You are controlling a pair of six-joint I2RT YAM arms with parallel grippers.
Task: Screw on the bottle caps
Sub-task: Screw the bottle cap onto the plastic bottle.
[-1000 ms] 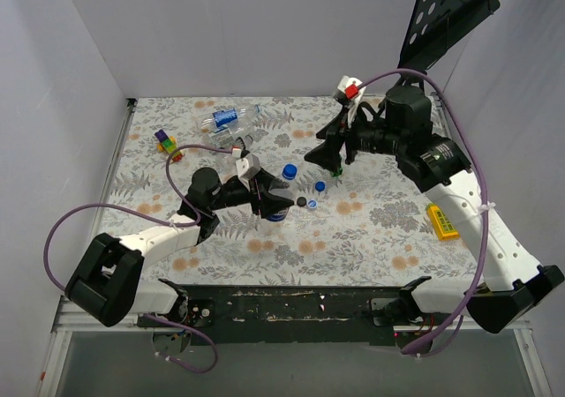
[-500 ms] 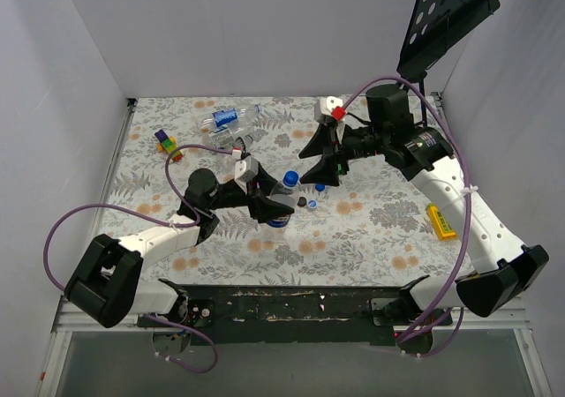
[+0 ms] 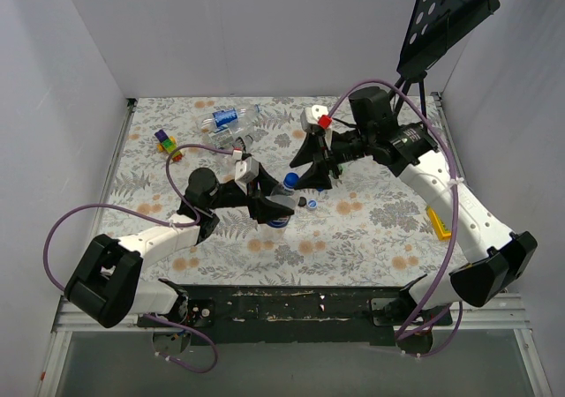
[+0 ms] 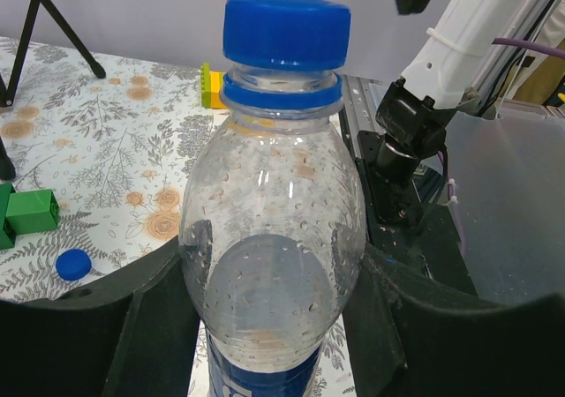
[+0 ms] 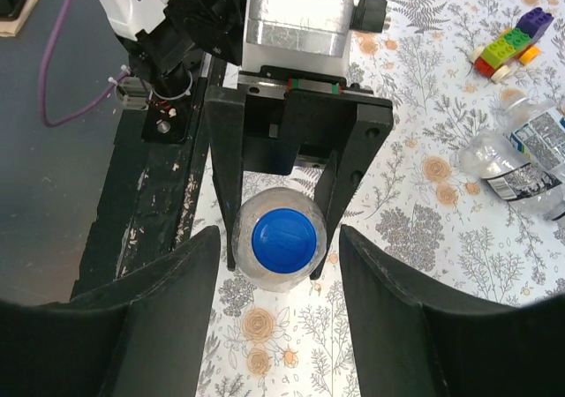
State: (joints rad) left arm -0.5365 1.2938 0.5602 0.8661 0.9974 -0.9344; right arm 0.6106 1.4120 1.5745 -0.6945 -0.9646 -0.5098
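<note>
One clear bottle (image 4: 274, 265) with a blue label low on its body stands roughly upright, clamped around its middle by the left gripper (image 5: 278, 258). Droplets cling to its inner wall. A blue cap (image 4: 285, 31) sits on its neck, just above the blue collar ring. Just to the right of this bottle lie two more caps, close together: a black cap (image 3: 302, 201) and a loose blue cap (image 3: 313, 205). Well behind it, to the left, other clear bottles (image 3: 228, 123) with blue-and-white labels lie on their sides in a heap.
</note>
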